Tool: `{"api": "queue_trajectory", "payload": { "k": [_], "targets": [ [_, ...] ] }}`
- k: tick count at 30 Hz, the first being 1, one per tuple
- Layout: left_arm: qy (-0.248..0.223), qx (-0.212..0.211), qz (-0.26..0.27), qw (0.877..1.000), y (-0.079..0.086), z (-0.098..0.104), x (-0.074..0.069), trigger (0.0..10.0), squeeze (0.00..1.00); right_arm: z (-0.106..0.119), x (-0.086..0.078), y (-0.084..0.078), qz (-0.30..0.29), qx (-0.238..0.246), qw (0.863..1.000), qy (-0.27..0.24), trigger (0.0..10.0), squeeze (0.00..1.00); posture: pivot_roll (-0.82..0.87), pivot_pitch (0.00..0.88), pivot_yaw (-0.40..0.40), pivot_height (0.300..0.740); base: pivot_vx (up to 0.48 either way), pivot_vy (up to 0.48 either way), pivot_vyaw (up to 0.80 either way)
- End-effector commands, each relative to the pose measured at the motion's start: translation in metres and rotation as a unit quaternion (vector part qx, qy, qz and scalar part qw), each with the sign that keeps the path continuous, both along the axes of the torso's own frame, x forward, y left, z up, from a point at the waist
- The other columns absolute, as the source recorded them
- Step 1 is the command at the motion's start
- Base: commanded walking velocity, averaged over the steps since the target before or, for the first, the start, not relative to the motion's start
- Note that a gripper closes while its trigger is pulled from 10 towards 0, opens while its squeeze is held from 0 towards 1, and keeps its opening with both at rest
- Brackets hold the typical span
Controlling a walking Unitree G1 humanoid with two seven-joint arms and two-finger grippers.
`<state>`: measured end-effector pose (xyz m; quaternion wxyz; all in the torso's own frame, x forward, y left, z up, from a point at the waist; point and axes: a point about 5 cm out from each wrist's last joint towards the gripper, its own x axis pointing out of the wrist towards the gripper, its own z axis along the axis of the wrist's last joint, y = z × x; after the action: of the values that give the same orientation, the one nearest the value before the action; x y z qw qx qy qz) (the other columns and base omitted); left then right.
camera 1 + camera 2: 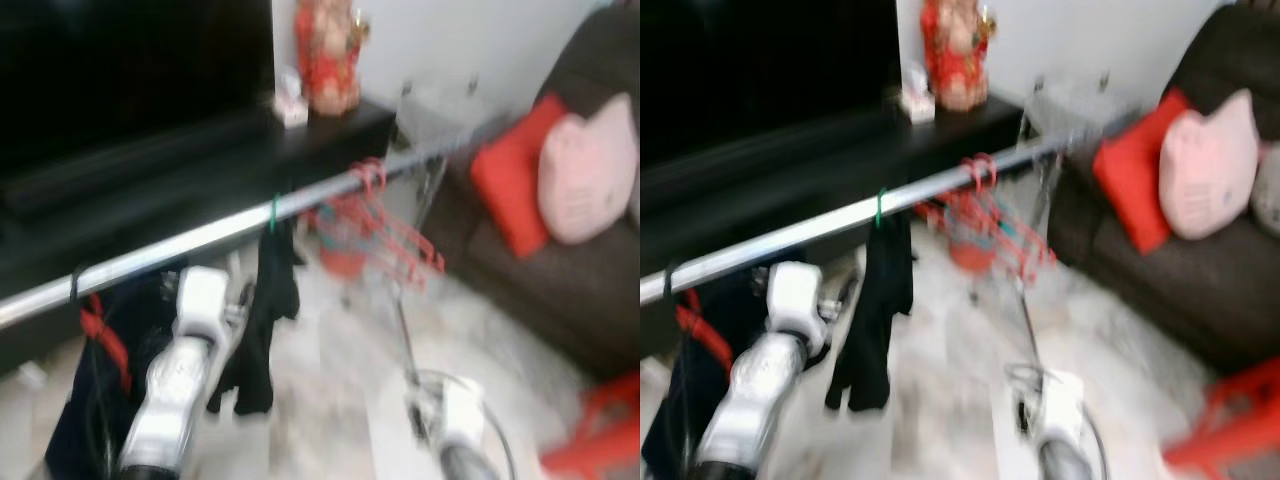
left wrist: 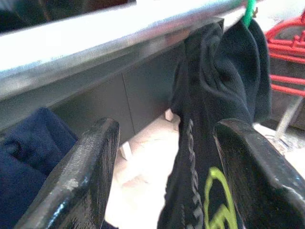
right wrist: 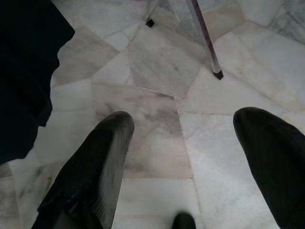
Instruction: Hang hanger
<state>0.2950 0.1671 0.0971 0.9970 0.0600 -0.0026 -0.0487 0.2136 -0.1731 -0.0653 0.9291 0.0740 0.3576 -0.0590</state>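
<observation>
Several red hangers [image 1: 375, 235] (on rail [image 1: 200, 240]) hang beyond wide-open, empty left gripper [image 2: 164, 176].

Red hangers [image 1: 375, 225] hang bunched on the silver rail [image 1: 200, 238].

Shiny metal rail [image 1: 200, 238]; marble floor [image 3: 162, 95]

black garment [image 1: 262, 300] blocking left claw [image 2: 164, 167]
</observation>
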Motion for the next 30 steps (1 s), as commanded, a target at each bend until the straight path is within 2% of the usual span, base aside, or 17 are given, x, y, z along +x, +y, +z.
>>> {"api": "queue_trajectory", "payload": {
  "k": [1, 8, 17, 18, 19, 20, 26, 30],
  "targets": [
    [-0.007, -0.008, -0.012, 1.000, -0.008, 0.004, 0.003, 10.0, 0.00, -0.002, -0.006, -0.014, -0.014, -0.013, 1.000, 0.008, 10.0, 0.00, 0.00, 0.000, -0.025, 0.740, 0.300, 0.000, 0.00],
    [-0.018, -0.018, -0.023, 0.999, -0.006, 0.008, 0.002, 10.0, 0.00, -0.002, -0.005, -0.014, -0.015, -0.013, 1.000, 0.008, 10.0, 0.00, 0.00, 0.000, -0.026, 0.740, 0.122, 0.000, 0.00],
    [0.004, -0.005, -0.047, 0.999, -0.012, 0.003, 0.000, 10.0, 0.00, -0.001, -0.005, -0.014, -0.012, -0.013, 1.000, 0.008, 10.0, 0.00, 0.01, 0.000, -0.028, 0.740, 0.000, 0.000, 0.00],
    [0.007, -0.004, -0.060, 0.998, -0.016, 0.002, 0.000, 10.0, 0.23, -0.001, -0.005, -0.014, -0.012, -0.013, 1.000, 0.008, 10.0, 0.00, 0.01, 0.000, -0.028, 0.740, 0.000, 0.000, 0.00],
    [0.012, 0.000, -0.075, 0.997, -0.022, -0.001, -0.001, 10.0, 0.58, -0.001, -0.005, -0.014, -0.012, -0.013, 1.000, 0.008, 10.0, 0.00, 0.01, 0.000, -0.028, 0.740, 0.000, 0.000, 0.00],
    [0.015, -0.003, -0.082, 0.997, -0.024, -0.002, -0.001, 10.0, 1.00, -0.001, -0.005, -0.014, -0.012, -0.013, 1.000, 0.008, 10.0, 0.00, 0.01, 0.000, -0.027, 0.740, 0.000, 0.000, 0.00],
    [0.022, -0.012, -0.106, 0.994, -0.032, -0.003, -0.001, 10.0, 1.00, -0.002, -0.005, -0.013, -0.013, -0.013, 1.000, 0.009, 10.0, 0.00, 0.01, 0.000, -0.025, 0.740, 0.000, 0.000, 0.00],
    [0.029, -0.002, -0.105, 0.994, -0.033, -0.004, 0.002, 10.0, 1.00, -0.002, -0.005, -0.013, -0.012, -0.012, 1.000, 0.009, 10.0, 0.00, 0.01, 0.000, -0.025, 0.740, 0.000, 0.000, 0.00]
  ]
}}
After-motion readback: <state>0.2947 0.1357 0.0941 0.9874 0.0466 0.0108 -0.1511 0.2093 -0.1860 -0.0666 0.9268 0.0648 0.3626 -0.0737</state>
